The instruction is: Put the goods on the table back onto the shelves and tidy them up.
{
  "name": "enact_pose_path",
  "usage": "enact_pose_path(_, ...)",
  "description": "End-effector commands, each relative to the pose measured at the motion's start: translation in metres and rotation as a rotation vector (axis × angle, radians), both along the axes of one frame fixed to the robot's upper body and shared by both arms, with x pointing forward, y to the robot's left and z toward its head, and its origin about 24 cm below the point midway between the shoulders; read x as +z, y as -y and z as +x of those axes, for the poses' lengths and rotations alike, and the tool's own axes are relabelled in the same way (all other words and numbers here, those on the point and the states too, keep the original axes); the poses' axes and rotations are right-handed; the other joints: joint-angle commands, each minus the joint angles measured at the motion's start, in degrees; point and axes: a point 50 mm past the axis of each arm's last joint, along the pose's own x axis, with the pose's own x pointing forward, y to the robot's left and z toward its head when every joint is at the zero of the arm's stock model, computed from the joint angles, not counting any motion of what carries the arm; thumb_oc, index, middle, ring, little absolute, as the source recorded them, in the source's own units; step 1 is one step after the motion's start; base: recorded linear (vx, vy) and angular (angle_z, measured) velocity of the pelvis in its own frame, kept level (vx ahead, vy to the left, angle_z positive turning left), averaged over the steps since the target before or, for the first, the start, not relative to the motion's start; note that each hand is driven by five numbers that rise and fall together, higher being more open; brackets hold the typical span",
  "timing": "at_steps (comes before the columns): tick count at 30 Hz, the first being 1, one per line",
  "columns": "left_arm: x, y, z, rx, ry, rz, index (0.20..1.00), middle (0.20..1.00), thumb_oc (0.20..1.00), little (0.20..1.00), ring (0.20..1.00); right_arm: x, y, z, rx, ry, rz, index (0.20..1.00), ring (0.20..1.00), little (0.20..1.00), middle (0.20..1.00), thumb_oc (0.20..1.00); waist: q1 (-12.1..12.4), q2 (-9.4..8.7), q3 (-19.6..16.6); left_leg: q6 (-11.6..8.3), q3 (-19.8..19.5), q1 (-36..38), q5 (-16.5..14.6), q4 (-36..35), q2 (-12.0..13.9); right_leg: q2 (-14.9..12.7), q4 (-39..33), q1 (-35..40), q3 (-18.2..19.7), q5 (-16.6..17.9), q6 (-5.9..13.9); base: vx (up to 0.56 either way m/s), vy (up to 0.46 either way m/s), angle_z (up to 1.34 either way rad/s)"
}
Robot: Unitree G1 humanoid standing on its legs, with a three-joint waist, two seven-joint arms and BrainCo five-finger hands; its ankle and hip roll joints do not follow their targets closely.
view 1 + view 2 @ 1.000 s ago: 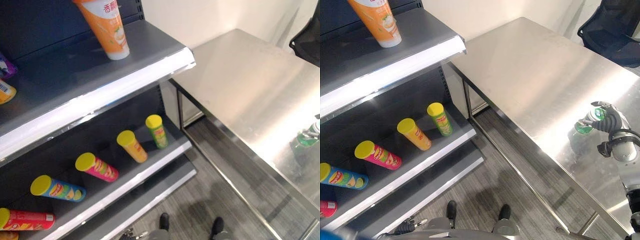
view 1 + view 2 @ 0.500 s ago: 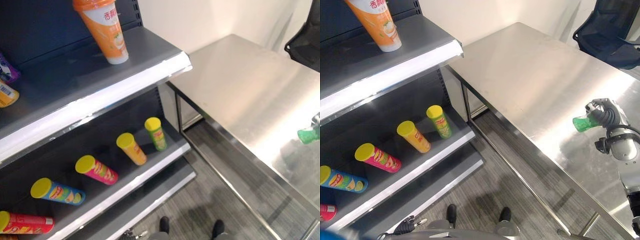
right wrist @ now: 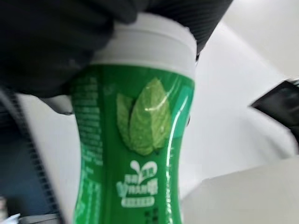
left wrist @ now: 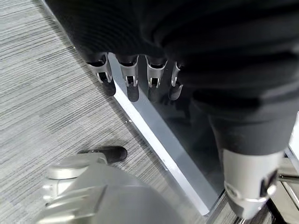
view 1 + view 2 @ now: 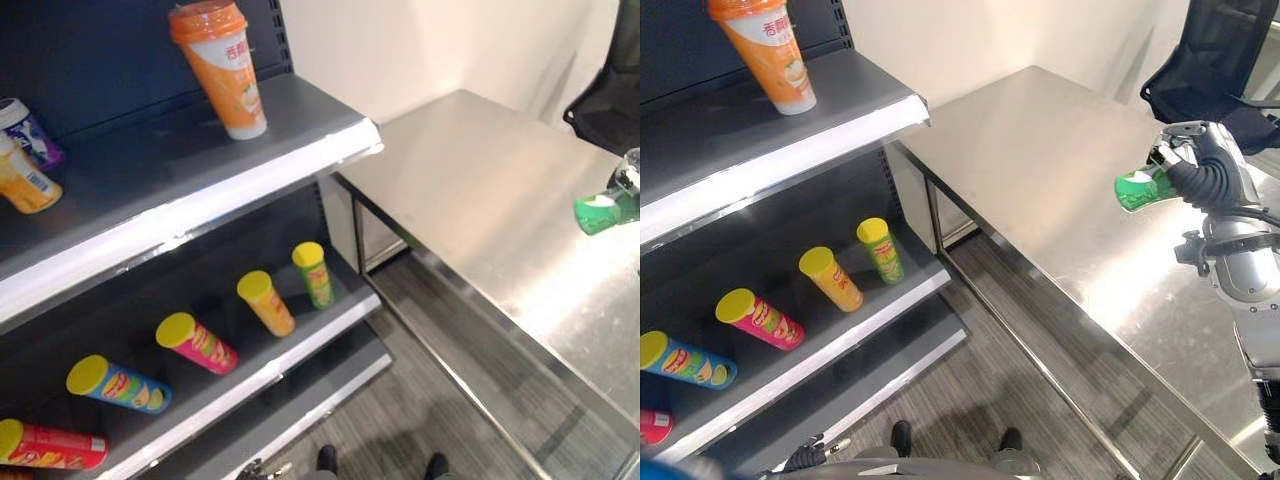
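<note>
We see the green plastic bottle with a white cap [image 5: 1143,188] lifted clear above the stainless steel table [image 5: 1060,170], held roughly upright at about three o'clock in the head views. Our right hand [image 5: 1200,170] has its fingers curled round the bottle's cap end. Toward nine o'clock stands the dark grey metal shelf unit [image 5: 190,160], an orange cup with an orange lid [image 5: 222,65] on its upper board and yellow-capped snack tubes [image 5: 265,300] standing on the lower one. Our left hand [image 4: 135,79] hangs over the grey floor, fingers loosely straight, holding nothing.
</note>
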Motion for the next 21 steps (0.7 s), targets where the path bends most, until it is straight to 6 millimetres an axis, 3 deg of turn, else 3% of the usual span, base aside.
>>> enact_pose_path(1,0.011,-0.02,0.031,0.022,0.103,0.035,1.0,1.0,1.0,1.0,1.0,0.046,-0.028,-0.004,0.159,0.183,-0.039,0.2,0.2,0.2,0.2,0.2,3.1,-3.57,2.44,-7.07,0.64,-2.26,4.02,1.99,4.29,0.91,0.64,1.18,1.26,-8.46,-0.53,-0.14,-0.065,0.75)
enact_pose_path(2,0.011,-0.019,0.032,0.023,0.107,0.032,1.0,1.0,1.0,1.0,1.0,0.048,-0.029,-0.004,0.164,0.187,-0.048,0.2,0.2,0.2,0.2,0.2,3.41,-3.73,2.78,-7.18,1.02,-3.14,4.76,2.03,4.66,0.76,0.64,1.33,0.45,-8.78,-0.61,-0.19,-0.014,1.74)
enact_pose_path(3,0.012,-0.018,0.034,0.029,0.117,0.027,1.0,1.0,1.0,1.0,1.0,0.05,-0.032,-0.005,0.158,0.19,-0.09,0.2,0.2,0.2,0.2,0.2,3.13,-4.05,2.72,-6.55,7.02,-3.59,5.13,1.59,7.14,-0.34,0.72,0.83,-3.14,-8.58,-0.61,-0.14,0.012,1.84)
enact_pose_path(4,0.012,-0.018,0.034,0.03,0.117,0.026,1.0,1.0,1.0,1.0,1.0,0.05,-0.032,-0.004,0.158,0.189,-0.09,0.2,0.2,0.2,0.2,0.2,3.14,-4.04,2.71,-6.56,7.05,-3.55,5.15,1.54,7.15,-0.32,0.73,0.83,-3.12,-8.58,-0.61,-0.13,0.077,1.52)
enact_pose_path(6,0.011,-0.017,0.033,0.052,0.123,0.021,1.0,1.0,1.0,1.0,1.0,0.05,-0.033,-0.004,0.151,0.195,-0.105,0.2,0.2,0.2,0.2,0.2,2.89,-3.69,2.48,-7.19,9.55,-2.13,6.0,1.47,9.55,-0.93,0.98,0.67,-4.21,-8.09,-0.45,-0.02,0.18,0.89)
enact_pose_path(7,0.011,-0.02,0.029,0.096,0.118,0.026,1.0,1.0,1.0,1.0,1.0,0.048,-0.036,-0.003,0.157,0.182,-0.118,0.2,0.2,0.2,0.2,0.2,2.31,-3.15,1.91,-8.75,11.16,0.95,8.06,1.11,13.42,-2.51,2.16,0.59,-5.34,-8.26,0.38,-0.02,0.31,0.72)
enact_pose_path(11,0.011,-0.023,0.028,0.1,0.118,0.036,1.0,1.0,1.0,1.0,1.0,0.049,-0.038,-0.003,0.165,0.176,-0.131,0.2,0.2,0.2,0.2,0.2,1.66,-2.59,1.3,-8.89,12.82,1.53,10.85,0.96,15.08,-5.08,3.27,-0.4,-7.13,-7.07,1.56,-0.04,0.216,0.44)
enact_pose_path(15,0.011,-0.025,0.025,0.089,0.101,0.044,1.0,1.0,1.0,1.0,1.0,0.049,-0.038,-0.006,0.154,0.172,-0.148,0.2,0.2,0.2,0.2,0.2,1.42,-2.04,0.04,-8.86,14.9,1.85,6.02,0.74,13.69,-7.48,3.74,-1.05,-8.2,-4.58,3.12,0.0,0.252,0.64)
enact_pose_path(16,0.011,-0.026,0.024,0.067,0.087,0.046,1.0,1.0,1.0,1.0,1.0,0.048,-0.037,-0.007,0.14,0.174,-0.148,0.2,0.2,0.2,0.2,0.2,1.62,-2.12,-0.09,-7.97,15.77,1.85,2.83,0.94,12.45,-9.2,4.05,-0.72,-8.54,-3.52,3.81,0.04,0.366,0.38)
enact_pose_path(19,0.011,-0.027,0.025,0.038,0.076,0.053,1.0,1.0,1.0,1.0,1.0,0.045,-0.035,-0.009,0.119,0.175,-0.153,0.2,0.2,0.2,0.2,0.2,1.97,-2.82,-0.08,-6.52,15.29,1.68,0.44,1.1,9.94,-12.03,5.0,-0.4,-9.1,-2.09,5.12,0.02,0.305,0.42)
enact_pose_path(21,0.012,-0.031,0.025,0.019,0.071,0.07,1.0,1.0,1.0,1.0,1.0,0.044,-0.033,-0.01,0.096,0.185,-0.157,0.2,0.2,0.2,0.2,0.2,2.41,-3.8,-0.23,-4.79,14.5,1.22,-1.93,1.04,6.7,-15.28,5.66,-0.7,-9.81,-0.1,6.79,0.01,0.366,0.33)
